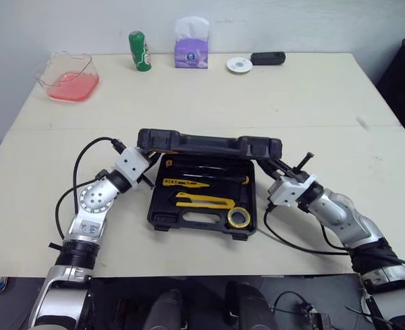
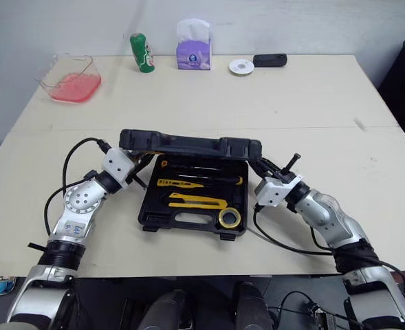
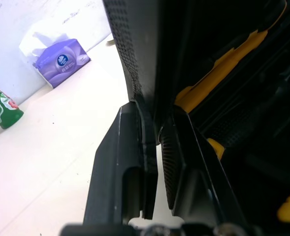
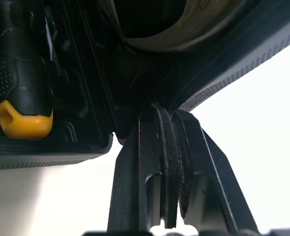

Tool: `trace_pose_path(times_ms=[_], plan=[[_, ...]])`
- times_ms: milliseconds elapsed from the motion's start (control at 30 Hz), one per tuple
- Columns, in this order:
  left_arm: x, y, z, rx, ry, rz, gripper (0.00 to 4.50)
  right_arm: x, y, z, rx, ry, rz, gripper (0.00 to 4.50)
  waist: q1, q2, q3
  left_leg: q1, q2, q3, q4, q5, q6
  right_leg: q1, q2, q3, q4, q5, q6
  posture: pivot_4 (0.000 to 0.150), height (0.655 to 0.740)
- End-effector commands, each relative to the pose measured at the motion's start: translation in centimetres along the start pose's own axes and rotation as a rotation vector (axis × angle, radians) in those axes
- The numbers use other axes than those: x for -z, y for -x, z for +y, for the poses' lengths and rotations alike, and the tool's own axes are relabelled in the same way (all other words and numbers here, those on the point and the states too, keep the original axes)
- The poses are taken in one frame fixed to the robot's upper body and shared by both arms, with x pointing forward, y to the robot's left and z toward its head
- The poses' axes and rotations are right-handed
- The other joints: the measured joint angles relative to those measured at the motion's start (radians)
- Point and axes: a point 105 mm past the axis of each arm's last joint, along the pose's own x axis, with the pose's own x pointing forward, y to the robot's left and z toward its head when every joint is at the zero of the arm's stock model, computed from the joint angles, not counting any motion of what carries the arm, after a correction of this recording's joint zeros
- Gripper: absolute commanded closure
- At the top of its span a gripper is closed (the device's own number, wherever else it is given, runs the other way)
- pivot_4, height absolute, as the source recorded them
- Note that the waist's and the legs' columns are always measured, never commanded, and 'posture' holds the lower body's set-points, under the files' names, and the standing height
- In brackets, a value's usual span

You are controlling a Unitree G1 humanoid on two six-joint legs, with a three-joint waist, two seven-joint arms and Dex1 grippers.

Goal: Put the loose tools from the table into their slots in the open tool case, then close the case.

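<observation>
The black tool case [image 1: 188,221] lies at the table's front middle, its lid [image 1: 209,144] tipped partway forward over the base. Inside lie a yellow utility knife [image 1: 202,201], a yellow-handled tool [image 1: 185,183] and a roll of tape [image 1: 239,217]. My left gripper [image 1: 147,168] is at the lid's left end, shut on the lid's edge [image 3: 135,93]. My right gripper [image 1: 276,168] is at the lid's right end, its fingers [image 4: 157,147] pressed together at the lid's rim [image 4: 223,73]. A yellow handle end [image 4: 24,118] sits in its slot.
Along the far edge stand a clear tub of pink liquid [image 1: 68,77], a green can [image 1: 140,51], a purple tissue box [image 1: 191,45], a white disc [image 1: 239,64] and a black device [image 1: 267,58]. Bare tabletop surrounds the case.
</observation>
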Motion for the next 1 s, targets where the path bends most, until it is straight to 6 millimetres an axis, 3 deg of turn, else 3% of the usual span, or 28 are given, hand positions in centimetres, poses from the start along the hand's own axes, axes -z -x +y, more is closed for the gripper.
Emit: trace_pose_path(times_ms=[33,167,200,333,500,633,667,767,867,933,1000], plan=[[0.9,2.5,2.0,-0.034,0.023,0.061,2.62,1.4,2.2,0.1,-0.07,0.006,0.07,3.26,0.001,0.0,0.0,0.004,0.0,-0.001,-0.001,0.0,0.0,0.005,0.0,0.0,-0.002,0.0,0.0,0.15,0.74],[1.6,4.7,2.1,0.028,-0.012,0.146,0.69,1.9,3.8,-0.1,-0.129,0.0,0.1,1.17,0.003,0.0,0.0,0.004,0.001,-0.003,0.0,-0.001,0.0,0.007,-0.001,0.0,-0.003,0.0,0.0,0.15,0.74],[1.7,5.6,2.5,0.026,-0.004,0.168,0.68,2.2,4.5,-0.2,-0.154,-0.021,0.115,0.76,0.004,0.0,0.0,0.005,0.001,-0.003,0.0,-0.001,0.0,0.007,-0.001,0.0,-0.003,0.0,0.0,0.15,0.74],[1.7,8.4,3.7,0.027,0.048,0.223,0.68,2.7,7.0,-0.9,-0.207,-0.149,0.175,0.76,0.005,0.0,0.0,0.005,0.001,-0.007,0.001,-0.001,0.0,0.01,-0.002,0.002,-0.005,0.0,0.0,0.15,0.74],[0.8,9.8,4.5,0.033,0.116,0.22,0.68,1.6,7.5,-3.1,-0.157,-0.356,0.164,0.76,0.006,0.0,0.0,0.006,0.002,-0.008,0.002,-0.001,0.0,0.012,-0.003,0.002,-0.005,0.0,-0.001,0.15,0.74],[0.4,9.9,4.3,0.049,0.14,0.208,0.68,0.8,8.2,-2.3,-0.229,-0.598,0.175,0.76,0.007,0.0,0.0,0.006,0.002,-0.008,0.001,-0.002,-0.001,0.012,-0.003,0.002,-0.005,0.0,-0.001,0.15,0.74],[0.4,9.8,4.2,0.054,0.157,0.21,0.68,0.2,8.4,-1.8,-0.256,-0.683,0.167,1.28,0.01,0.0,0.0,0.006,0.002,-0.009,0.001,-0.002,-0.001,0.012,-0.003,0.002,-0.006,0.0,-0.001,0.15,0.74],[0.3,9.1,3.0,0.125,0.212,0.22,2.01,-0.3,8.5,-0.3,-0.322,-0.741,0.182,2.61,0.013,0.0,0.0,0.006,0.002,-0.009,0.002,-0.002,-0.001,0.012,-0.002,0.001,-0.006,0.0,-0.001,0.15,0.74],[0.7,8.1,1.9,0.18,0.235,0.259,3.5,-0.4,8.2,1.6,-0.378,-0.752,0.212,4.24,0.018,0.0,0.0,0.006,0.001,-0.009,0.002,-0.002,-0.001,0.013,-0.002,0.001,-0.005,0.0,-0.001,0.15,0.74],[0.8,7.6,1.8,0.187,0.248,0.261,4.45,-0.5,7.9,2.1,-0.389,-0.769,0.226,4.5,0.02,0.0,0.0,0.006,0.001,-0.009,0.002,-0.002,-0.001,0.013,-0.001,0.001,-0.005,0.0,-0.001,0.15,0.74],[0.8,6.9,1.1,0.213,0.273,0.263,4.49,-0.2,7.4,2.9,-0.391,-0.768,0.249,4.5,0.022,0.0,0.0,0.005,0.001,-0.009,0.002,-0.002,-0.001,0.012,-0.001,0.001,-0.005,0.0,-0.001,0.15,0.74]])
